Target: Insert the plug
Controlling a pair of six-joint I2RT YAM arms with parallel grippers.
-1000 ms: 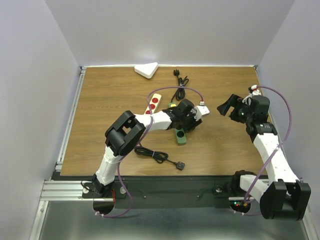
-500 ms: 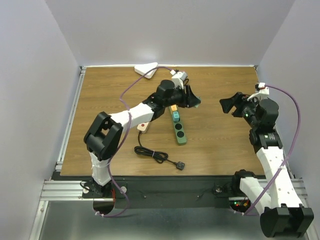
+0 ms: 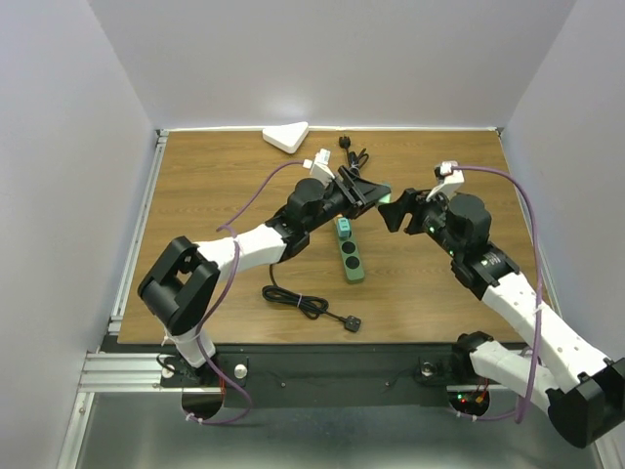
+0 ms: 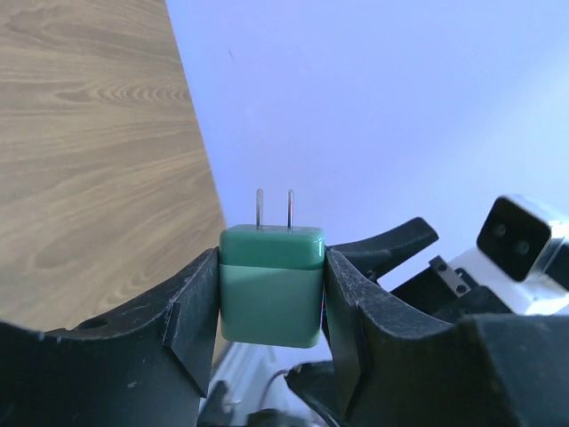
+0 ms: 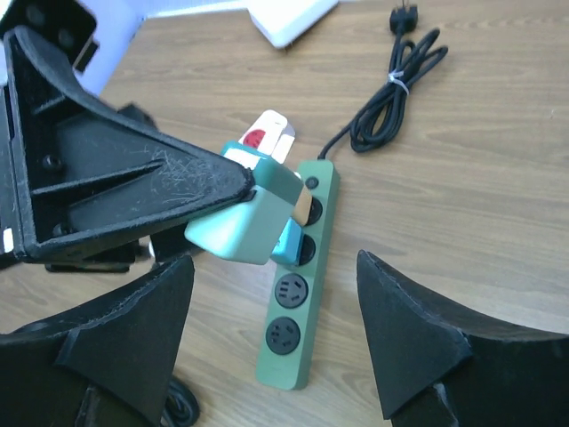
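Note:
My left gripper (image 3: 369, 192) is shut on a green two-prong plug (image 4: 271, 285) and holds it in the air above the table, prongs (image 4: 273, 206) pointing away from the wrist. The plug also shows in the right wrist view (image 5: 244, 227), just above the far end of a green power strip (image 5: 298, 294). The strip (image 3: 348, 250) lies on the wood table and two sockets at its near end are free. My right gripper (image 3: 398, 212) is open and empty, right beside the plug, its fingers (image 5: 418, 338) spread either side of the strip.
An orange and a blue plug (image 5: 293, 227) sit in the strip's far sockets. A white and red strip (image 5: 267, 133) lies to the left of it. A coiled black cable (image 3: 353, 156) and a white triangular block (image 3: 286, 137) are at the back. Another black cable (image 3: 303, 301) lies near the front edge.
My left gripper has risen and turned sideways with the plug. My right gripper has moved left and now sits next to the plug.

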